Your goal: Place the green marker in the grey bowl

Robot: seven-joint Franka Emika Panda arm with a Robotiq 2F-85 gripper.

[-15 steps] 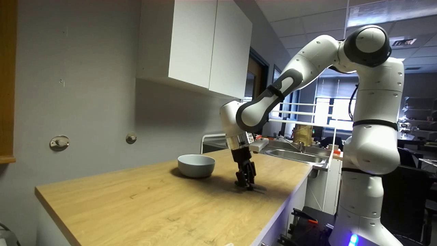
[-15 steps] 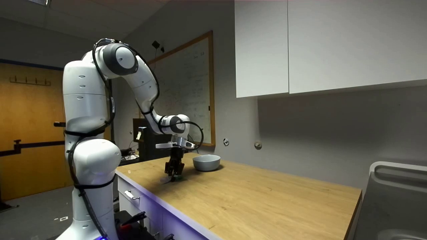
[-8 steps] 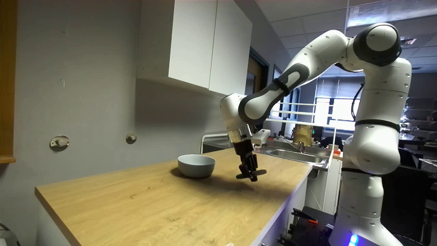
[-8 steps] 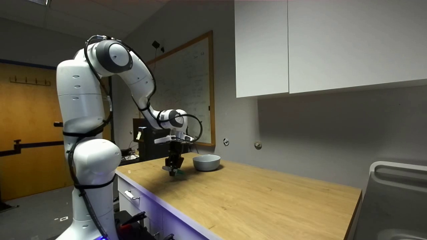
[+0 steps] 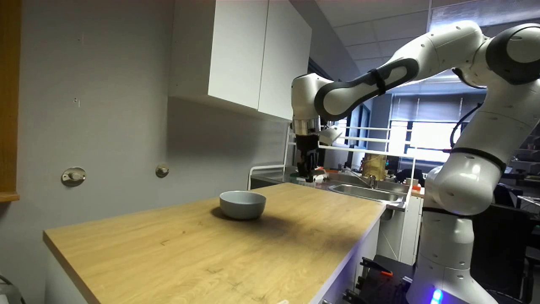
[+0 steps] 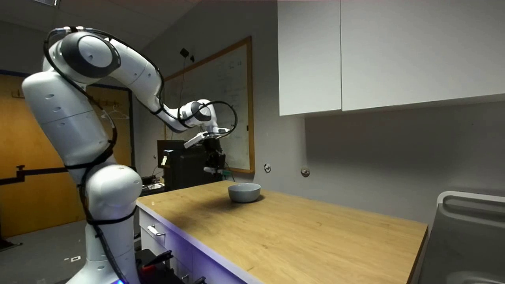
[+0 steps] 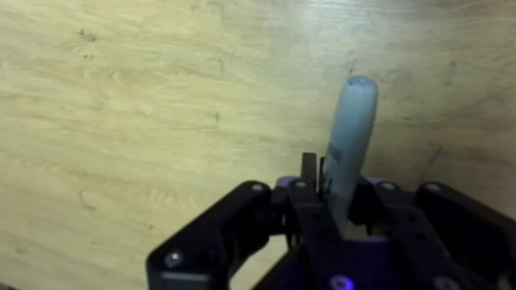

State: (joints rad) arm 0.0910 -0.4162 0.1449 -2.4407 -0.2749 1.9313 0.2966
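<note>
The claw point(image 7: 338, 173) is drawn in narrow, holding the marker point(image 7: 354, 117) pinched near its middle. In the wrist view the marker's barrel is a smooth, pale grey-blue cylinder with a rounded tip; dark print runs along its side beside the claw, too blurred and covered to read. In an exterior view a whitish end and a green end stick out on opposite sides of the claw. The marker is in the air, well above the surface point(image 5: 190, 253), higher than the bowl point(image 5: 242, 208) and apart from it, on the side toward the base of the arm point(image 5: 498, 124).

The bowl is pale grey, smooth and plain, with a round rim and curved sides, standing upright on the surface. Around it the surface shows yellowish wood grain with small dark scuffs. The arm, right of the bowl in an exterior view, has glossy white shells, dark grey joint bands and black straps.

Behind the bowl stands a matt grey wall point(image 5: 114, 139) with two round metal fittings point(image 5: 73, 177). Higher than the bowl, on that wall, hangs a white cabinet point(image 5: 240, 55) with flat doors. Farther back and right of the bowl in an exterior view lies a steel sink point(image 5: 367, 193). A wood-framed whiteboard point(image 6: 221, 94) hangs higher than the bowl; its faint handwriting cannot be read.
</note>
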